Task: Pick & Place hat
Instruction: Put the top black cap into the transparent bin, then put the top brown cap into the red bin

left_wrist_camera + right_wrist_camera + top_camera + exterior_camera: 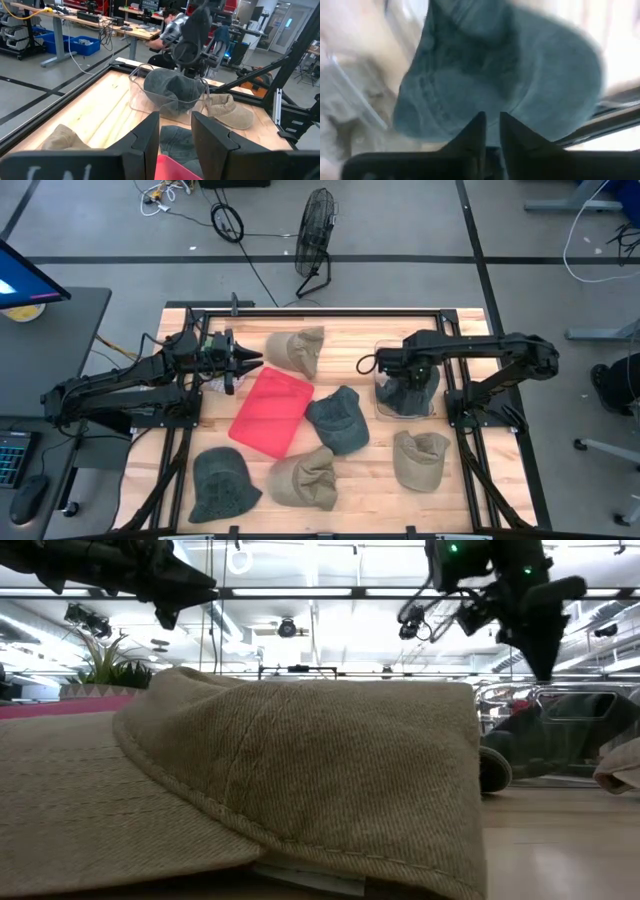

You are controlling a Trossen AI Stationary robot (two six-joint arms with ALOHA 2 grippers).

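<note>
Altogether six hats, one grey hat (405,394) in clear bin (381,408), right gripper (392,366) nearly closed above, left gripper (248,360) slightly open.

Grey floor (420,220); black floor fan (316,228); cables (228,222); potted plant (105,665); desks (75,17); ceiling strip lights (330,592).

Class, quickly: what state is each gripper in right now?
Left gripper: open, holding nothing.
Right gripper: nearly closed above the grey hat, not holding it.
</note>
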